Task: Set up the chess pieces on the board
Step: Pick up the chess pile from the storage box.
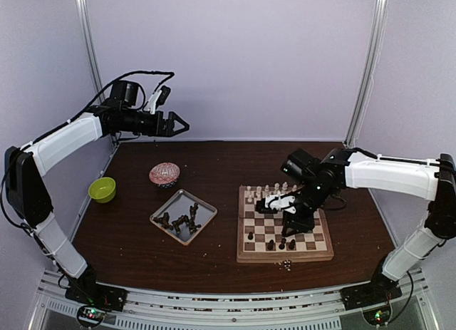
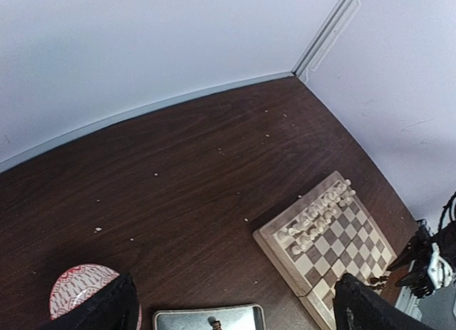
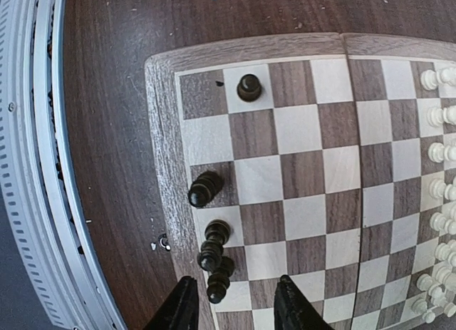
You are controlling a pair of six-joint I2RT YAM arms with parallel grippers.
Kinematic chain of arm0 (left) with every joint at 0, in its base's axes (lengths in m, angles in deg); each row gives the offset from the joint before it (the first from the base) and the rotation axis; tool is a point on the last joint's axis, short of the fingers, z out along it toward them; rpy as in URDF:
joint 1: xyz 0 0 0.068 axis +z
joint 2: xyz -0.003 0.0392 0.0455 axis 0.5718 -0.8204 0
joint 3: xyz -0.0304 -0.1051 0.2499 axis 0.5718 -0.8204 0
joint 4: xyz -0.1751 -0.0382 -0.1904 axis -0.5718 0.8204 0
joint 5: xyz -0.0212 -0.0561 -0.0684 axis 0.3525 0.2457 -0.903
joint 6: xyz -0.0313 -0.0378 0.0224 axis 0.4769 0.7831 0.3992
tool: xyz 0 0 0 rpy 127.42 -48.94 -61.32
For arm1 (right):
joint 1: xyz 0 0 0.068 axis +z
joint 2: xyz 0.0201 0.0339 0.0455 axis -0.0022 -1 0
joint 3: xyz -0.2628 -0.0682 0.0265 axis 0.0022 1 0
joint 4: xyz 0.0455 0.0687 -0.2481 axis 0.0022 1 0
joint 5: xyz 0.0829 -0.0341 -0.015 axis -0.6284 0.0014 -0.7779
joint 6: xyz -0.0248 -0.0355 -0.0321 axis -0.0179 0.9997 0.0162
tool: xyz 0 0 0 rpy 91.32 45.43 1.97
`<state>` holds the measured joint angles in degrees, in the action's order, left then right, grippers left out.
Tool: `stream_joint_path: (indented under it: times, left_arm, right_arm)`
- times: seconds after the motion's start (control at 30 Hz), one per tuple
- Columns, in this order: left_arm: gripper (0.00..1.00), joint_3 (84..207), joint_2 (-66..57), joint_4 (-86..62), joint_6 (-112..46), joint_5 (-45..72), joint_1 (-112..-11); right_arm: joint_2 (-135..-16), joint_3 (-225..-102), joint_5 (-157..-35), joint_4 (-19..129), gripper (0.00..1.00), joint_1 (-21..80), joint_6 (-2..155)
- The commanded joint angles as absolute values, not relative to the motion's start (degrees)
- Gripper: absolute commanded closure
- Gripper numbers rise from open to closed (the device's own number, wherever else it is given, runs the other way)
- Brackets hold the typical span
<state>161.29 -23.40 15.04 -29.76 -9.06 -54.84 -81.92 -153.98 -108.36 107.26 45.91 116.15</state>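
The board lies right of the table's middle, with cream chess pieces along its far rows. A few dark chess pieces stand on its near rows. My right gripper hangs over that near edge. In the right wrist view its jaws are open, astride a dark piece that stands free close to the left finger. One more dark piece crowds just beyond it, and others stand further along the edge. My left gripper is raised at the back left, open and empty.
A silver tray left of the board holds several dark pieces. Behind it sit a pink patterned bowl and a green bowl. Small crumbs lie in front of the board. Walls close the back and sides.
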Motion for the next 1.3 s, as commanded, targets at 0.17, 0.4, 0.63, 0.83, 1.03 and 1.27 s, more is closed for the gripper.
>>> stream_joint_path:
  times: [0.17,0.4,0.63,0.83,1.03,1.27]
  left_arm:
    - [0.02,155.68,-18.95,11.11,-38.26,16.38,-58.96]
    - [0.02,155.24,-15.76,15.67,-46.93,29.92,-70.20]
    - [0.02,150.75,-16.05,14.08,-44.15,86.56,-74.42]
    - [0.32,155.89,-22.33,29.35,-37.09,61.36,-72.76]
    - [0.67,155.56,-27.05,34.27,-37.54,35.73,-72.72]
    - [0.69,154.33,-32.98,36.96,-38.15,18.49,-72.76]
  right_arm:
    - [-74.45,-150.13,-119.57,100.78,0.63,35.22,115.05]
    - [-69.49,-147.89,-119.07,98.07,0.63,30.49,114.42]
    - [-68.42,-147.70,-119.77,98.06,0.62,29.32,114.92]
    - [-68.60,-147.70,-120.64,98.49,0.62,29.31,115.31]
    - [-68.81,-147.36,-119.20,98.15,0.61,29.31,115.65]
    - [-69.12,-147.23,-119.02,98.24,0.61,29.31,116.03]
